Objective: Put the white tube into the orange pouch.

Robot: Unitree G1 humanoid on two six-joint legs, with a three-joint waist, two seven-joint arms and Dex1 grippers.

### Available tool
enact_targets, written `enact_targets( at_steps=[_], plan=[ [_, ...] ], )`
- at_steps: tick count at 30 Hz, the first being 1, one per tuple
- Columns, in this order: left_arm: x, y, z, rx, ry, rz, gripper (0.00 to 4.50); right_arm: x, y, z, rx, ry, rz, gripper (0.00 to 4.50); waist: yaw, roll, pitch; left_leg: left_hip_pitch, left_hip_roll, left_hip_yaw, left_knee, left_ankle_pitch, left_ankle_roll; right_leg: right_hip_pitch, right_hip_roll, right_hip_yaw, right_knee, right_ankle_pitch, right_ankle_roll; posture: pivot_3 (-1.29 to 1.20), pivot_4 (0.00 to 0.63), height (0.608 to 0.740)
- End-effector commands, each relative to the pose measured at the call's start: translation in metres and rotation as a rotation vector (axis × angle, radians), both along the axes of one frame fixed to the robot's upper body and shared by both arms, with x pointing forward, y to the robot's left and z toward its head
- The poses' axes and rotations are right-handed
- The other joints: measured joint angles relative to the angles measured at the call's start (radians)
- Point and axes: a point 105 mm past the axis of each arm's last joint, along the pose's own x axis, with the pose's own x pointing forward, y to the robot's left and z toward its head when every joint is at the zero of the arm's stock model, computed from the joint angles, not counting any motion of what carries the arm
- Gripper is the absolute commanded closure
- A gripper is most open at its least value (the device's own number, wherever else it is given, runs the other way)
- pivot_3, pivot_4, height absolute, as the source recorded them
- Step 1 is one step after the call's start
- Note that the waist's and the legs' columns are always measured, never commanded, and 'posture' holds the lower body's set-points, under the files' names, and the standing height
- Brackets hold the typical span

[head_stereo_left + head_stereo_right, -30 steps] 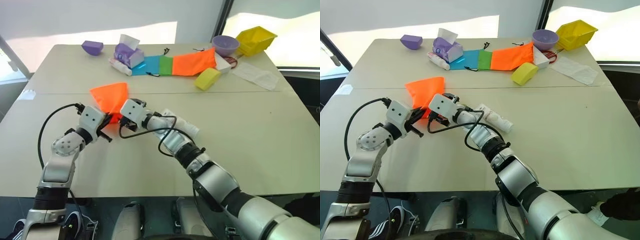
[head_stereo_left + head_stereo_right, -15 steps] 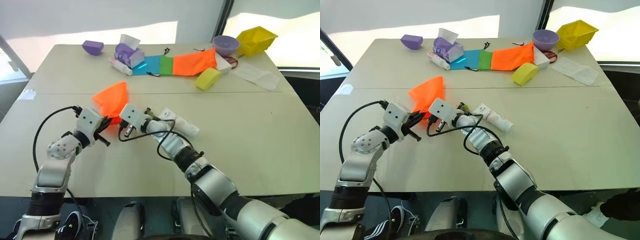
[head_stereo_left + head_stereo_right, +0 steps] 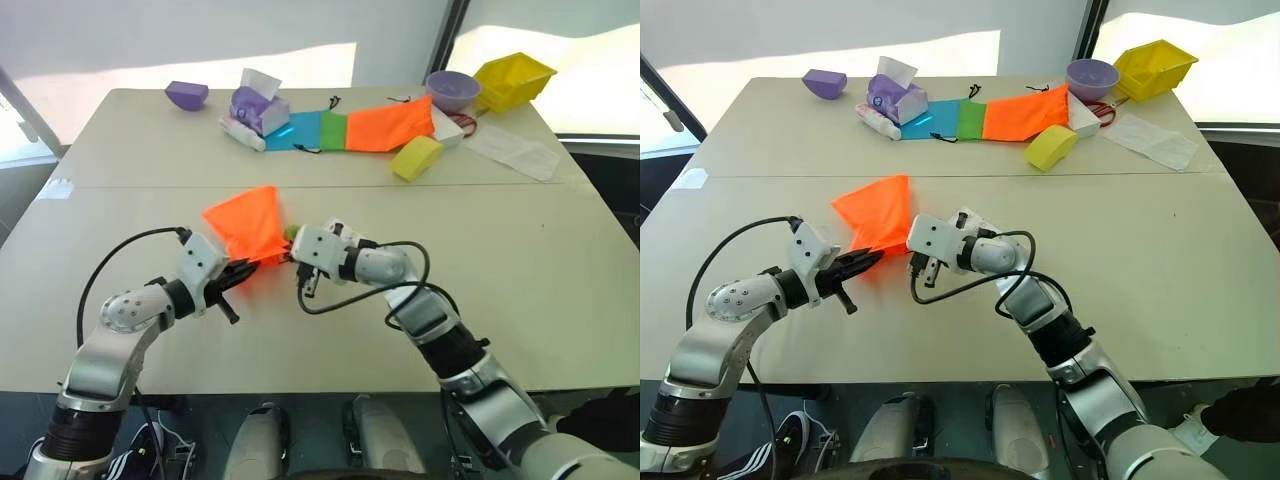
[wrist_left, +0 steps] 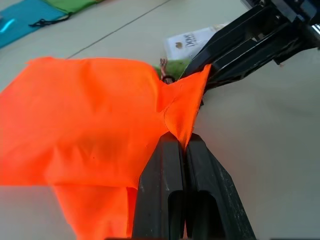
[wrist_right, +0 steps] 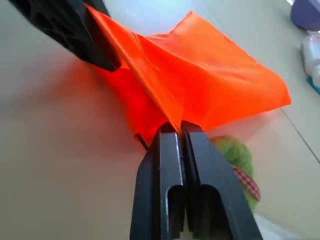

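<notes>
The white tube [image 4: 192, 42] bears small dark print (too blurred to read).

the near half of the pale beige table [image 3: 560, 300] lies bare on the robot's right and along the front edge. mid-table, the neon-orange fabric drawstring pouch [image 3: 248, 222] is pinched between the left gripper [image 3: 243, 270] and the right gripper [image 3: 292, 256], blocking the centre. clutter lines the far edge: yellow plastic bin [image 3: 512, 78], purple bowl [image 3: 451, 90], yellow sponge block [image 3: 415, 157].

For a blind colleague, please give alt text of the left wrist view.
The left hand, shut, pinches an edge of the orange pouch; opposite it the right hand grips the same edge. The white tube lies on the table behind.
</notes>
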Motion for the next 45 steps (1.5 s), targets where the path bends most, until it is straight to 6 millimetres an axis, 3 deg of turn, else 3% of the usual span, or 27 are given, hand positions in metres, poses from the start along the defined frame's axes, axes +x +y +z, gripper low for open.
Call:
enact_targets(
  at_steps=[1, 6, 10, 14, 17, 20, 25, 27, 30, 34, 37, 45],
  plan=[
    [-0.001, 0.007, 0.010, 0.040, -0.034, 0.004, 4.50, -0.015, -0.008, 0.011, 0.003, 0.020, 0.040, 4.43, 0.001, 0.000, 0.000, 0.000, 0.000, 0.000, 0.000, 0.000, 0.000, 0.000, 0.000, 0.000, 0.000, 0.000, 0.000, 0.00, 0.150, 0.740],
    [-0.001, 0.015, 0.011, 0.059, -0.035, 0.008, 4.50, -0.035, -0.003, 0.007, 0.027, 0.145, 0.111, 4.43, 0.001, 0.000, 0.000, 0.000, 0.000, 0.000, 0.000, 0.000, 0.000, 0.001, 0.000, 0.000, -0.001, 0.000, 0.000, 0.00, 0.150, 0.740],
    [0.001, 0.020, 0.011, 0.077, -0.045, 0.027, 4.50, -0.011, -0.002, 0.006, 0.024, 0.064, 0.012, 4.43, 0.001, 0.000, 0.000, 0.000, 0.000, 0.000, 0.000, 0.000, 0.000, 0.001, 0.000, 0.000, -0.001, 0.000, 0.000, 0.00, 0.150, 0.740],
    [0.001, 0.023, 0.010, 0.081, -0.053, 0.037, 4.50, -0.003, -0.002, 0.007, -0.010, -0.008, 0.002, 4.43, 0.002, 0.000, 0.000, 0.000, 0.000, 0.000, 0.001, 0.000, 0.000, 0.001, 0.000, 0.000, -0.001, 0.000, 0.000, 0.00, 0.150, 0.740],
    [0.001, 0.024, 0.010, 0.080, -0.062, 0.046, 4.50, -0.007, -0.005, 0.007, 0.023, 0.061, 0.045, 4.43, 0.004, 0.000, 0.000, 0.000, 0.000, 0.000, 0.000, 0.000, 0.000, 0.001, 0.000, 0.000, -0.001, 0.000, 0.000, 0.00, 0.150, 0.740],
    [0.001, 0.021, 0.011, 0.068, -0.074, 0.041, 4.50, -0.012, -0.015, 0.012, 0.050, 0.108, 0.061, 3.13, 0.006, 0.000, 0.000, 0.000, 0.000, 0.000, 0.000, 0.000, 0.000, 0.001, 0.000, 0.000, -0.002, 0.000, 0.000, 0.00, 0.150, 0.740],
    [-0.001, 0.012, 0.010, 0.048, -0.074, 0.012, 4.50, -0.032, -0.044, 0.020, 0.067, 0.242, 0.110, 0.58, 0.020, 0.000, 0.000, 0.000, 0.000, 0.000, 0.000, 0.000, 0.000, 0.002, 0.000, 0.000, -0.003, 0.000, 0.000, 0.00, 0.150, 0.740],
    [-0.002, 0.013, 0.009, 0.062, -0.077, 0.007, 4.50, -0.029, -0.057, 0.032, 0.140, 0.280, 0.071, 0.58, 0.021, 0.000, 0.001, 0.000, 0.000, 0.000, 0.000, 0.000, 0.000, 0.002, 0.000, 0.000, -0.003, 0.000, 0.000, 0.00, 0.150, 0.740],
    [0.002, 0.019, 0.013, 0.067, -0.096, 0.032, 4.50, -0.003, -0.091, 0.053, 0.237, 0.204, -0.101, 0.58, 0.027, 0.001, 0.001, 0.000, 0.000, 0.000, 0.000, 0.000, 0.000, 0.002, 0.000, 0.000, -0.003, 0.000, -0.001, 0.00, 0.150, 0.740],
    [0.010, 0.030, 0.020, 0.145, -0.229, 0.073, 4.50, 0.010, -0.158, 0.037, 0.138, 0.171, -0.372, 0.58, 0.038, 0.001, 0.001, 0.000, 0.000, 0.000, 0.000, 0.000, 0.000, 0.003, -0.001, 0.000, -0.006, -0.001, -0.004, 0.00, 0.150, 0.740],
    [0.012, 0.036, 0.019, 0.154, -0.253, 0.084, 4.50, 0.005, -0.184, 0.019, 0.098, 0.239, -0.477, 0.58, 0.033, 0.001, 0.001, -0.001, 0.000, 0.000, -0.001, 0.000, 0.000, 0.004, -0.001, -0.001, -0.010, -0.001, -0.004, 0.00, 0.150, 0.740],
    [0.008, 0.037, 0.006, 0.225, -0.235, 0.001, 4.50, -0.008, -0.176, 0.012, 0.141, 0.365, -0.455, 0.58, 0.030, 0.001, 0.001, 0.002, 0.001, 0.003, -0.010, 0.000, 0.001, 0.003, 0.000, 0.000, -0.013, 0.000, -0.001, 0.00, 0.150, 0.740]
  ],
)
